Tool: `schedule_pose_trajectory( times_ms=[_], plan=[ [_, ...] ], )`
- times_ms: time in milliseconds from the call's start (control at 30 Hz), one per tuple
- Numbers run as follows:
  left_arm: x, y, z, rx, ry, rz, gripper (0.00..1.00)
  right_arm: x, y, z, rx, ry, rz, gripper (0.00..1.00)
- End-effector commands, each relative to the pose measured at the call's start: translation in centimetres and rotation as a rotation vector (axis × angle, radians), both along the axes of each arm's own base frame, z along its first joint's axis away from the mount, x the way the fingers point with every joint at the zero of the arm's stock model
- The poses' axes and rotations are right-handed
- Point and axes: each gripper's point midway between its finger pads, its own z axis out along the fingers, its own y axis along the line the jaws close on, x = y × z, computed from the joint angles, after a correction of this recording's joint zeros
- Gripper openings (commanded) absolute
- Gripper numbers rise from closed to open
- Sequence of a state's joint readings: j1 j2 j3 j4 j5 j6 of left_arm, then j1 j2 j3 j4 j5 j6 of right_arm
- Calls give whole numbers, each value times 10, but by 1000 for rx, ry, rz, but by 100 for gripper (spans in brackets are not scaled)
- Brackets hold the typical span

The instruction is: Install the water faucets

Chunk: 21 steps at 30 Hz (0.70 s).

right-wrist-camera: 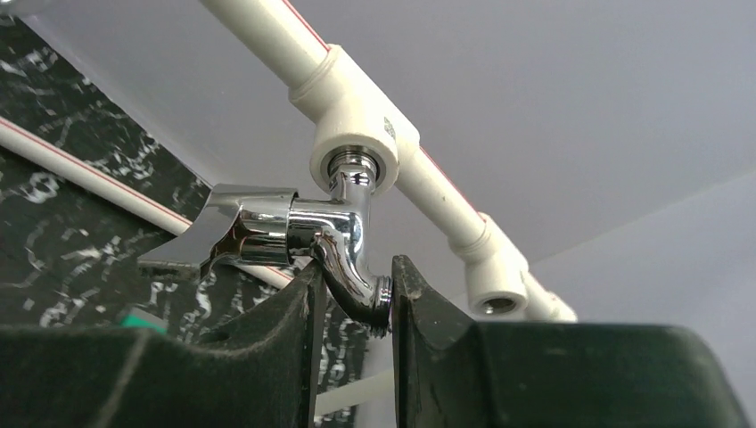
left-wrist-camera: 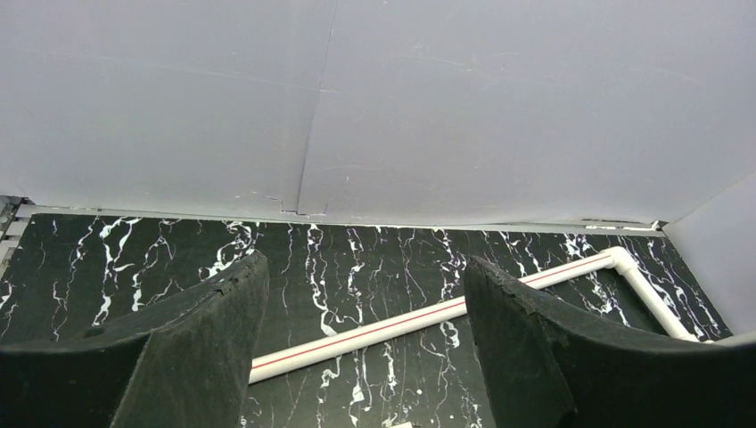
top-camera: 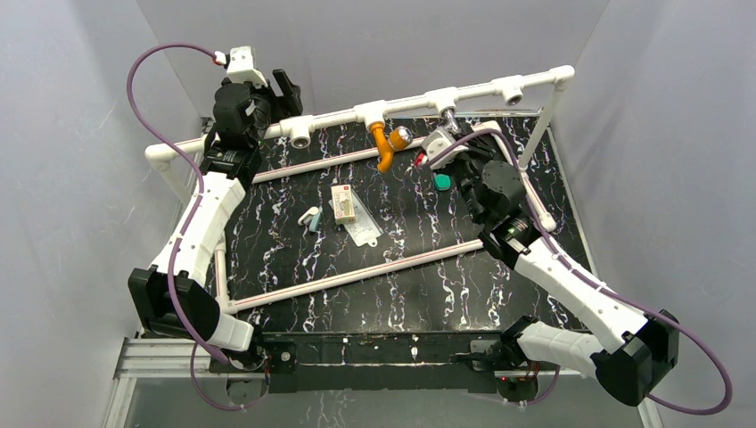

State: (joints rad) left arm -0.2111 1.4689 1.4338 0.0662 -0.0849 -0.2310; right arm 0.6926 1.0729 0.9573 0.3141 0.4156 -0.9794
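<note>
The chrome faucet (right-wrist-camera: 334, 236) hangs from a tee socket (right-wrist-camera: 357, 152) of the raised white pipe (top-camera: 419, 100), its lever handle pointing left. My right gripper (right-wrist-camera: 354, 294) is shut on its spout, one finger on each side; in the top view it sits below that tee (top-camera: 447, 134). The orange faucet (top-camera: 385, 143) with its shiny round knob hangs from the neighbouring tee to the left. My left gripper (left-wrist-camera: 361, 294) is open and empty, high at the back left by the pipe's left end (top-camera: 285, 89), facing the far wall.
A free tee socket (right-wrist-camera: 496, 299) lies right of the chrome faucet, another at the pipe's left (top-camera: 300, 134). On the black marbled table (top-camera: 392, 294) lie a small carton (top-camera: 343, 203), a clear bag, a white-teal piece (top-camera: 310, 217) and a green block (top-camera: 441, 182). Low white pipes (left-wrist-camera: 392, 325) frame the table.
</note>
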Motion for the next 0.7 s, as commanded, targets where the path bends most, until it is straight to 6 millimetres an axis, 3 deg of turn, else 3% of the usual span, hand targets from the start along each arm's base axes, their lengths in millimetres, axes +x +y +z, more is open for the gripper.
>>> schedule_pose_trajectory(
  times_ms=[0, 200, 333, 433, 567, 667],
  plan=[
    [-31, 10, -159, 113, 494, -6, 77, -7, 15, 42, 490, -34, 116, 1],
    [-31, 10, -159, 116, 493, -6, 77, -9, 11, 61, 747, -10, 125, 1],
    [-31, 9, -159, 115, 494, -8, 77, -12, 6, 63, 707, -30, 116, 1],
    [-32, 9, -159, 112, 494, -11, 77, -15, 12, 60, 576, -14, 139, 4],
    [-31, 8, -159, 109, 494, -13, 77, -17, 18, 39, 317, 31, 151, 39],
    [-31, 8, -159, 108, 494, -14, 77, -20, 14, 36, 142, -18, 143, 55]
  ],
)
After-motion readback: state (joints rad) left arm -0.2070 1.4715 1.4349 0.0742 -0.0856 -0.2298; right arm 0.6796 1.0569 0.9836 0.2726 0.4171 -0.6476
